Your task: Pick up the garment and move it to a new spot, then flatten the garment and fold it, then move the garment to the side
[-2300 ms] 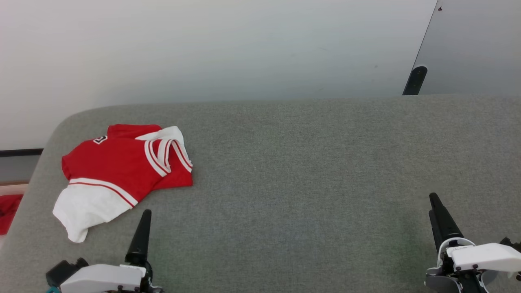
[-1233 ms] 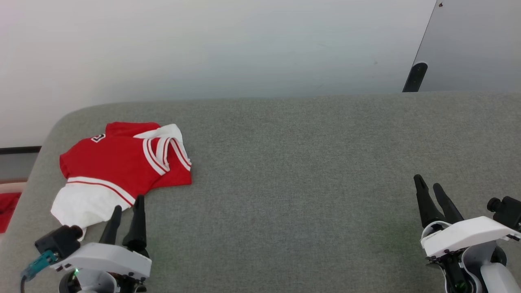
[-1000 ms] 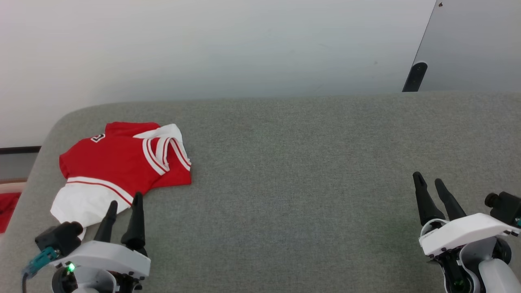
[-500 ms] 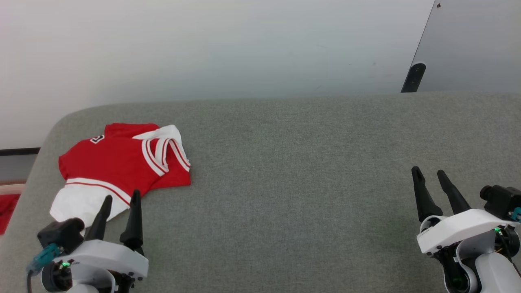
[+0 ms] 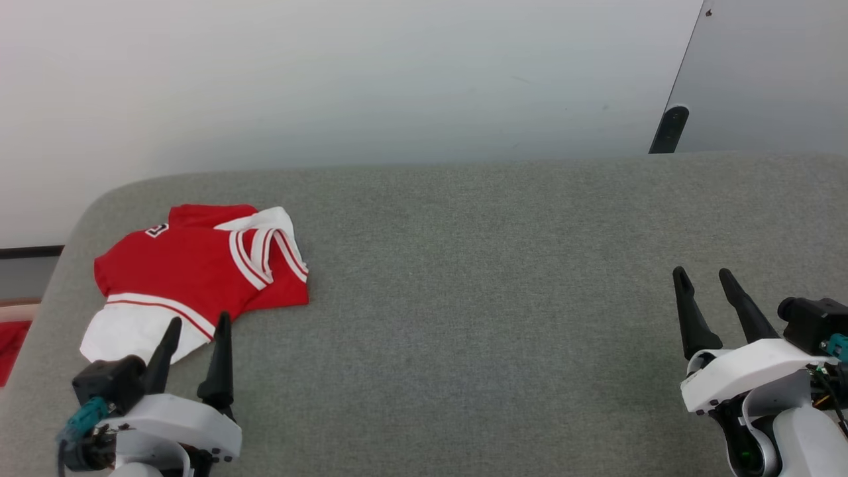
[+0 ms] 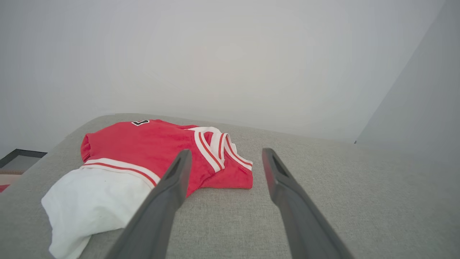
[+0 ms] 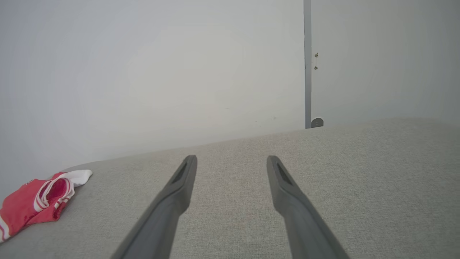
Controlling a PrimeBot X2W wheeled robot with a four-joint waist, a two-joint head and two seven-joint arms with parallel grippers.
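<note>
My left gripper (image 5: pixel 199 319) is spread wide and empty, tips just short of the garment (image 5: pixel 192 271). It lies bunched at the far-left end of the cushion (image 5: pixel 477 265), white sleeve nearest me. A moment back only one finger showed, down low; now both are up and aimed at that sleeve. So the pick-up is lining up, nothing grabbed yet, and the garment hasn't budged. My right gripper (image 5: pixel 701 271), also open and empty, has come up too, well apart over bare fabric. The number is mostly tucked under, just a corner showing. In my left wrist view a finger covers the sleeve's edge, so I can't tell if it touches. A red cloth (image 5: pixel 10 348) is cut off at the left.
</note>
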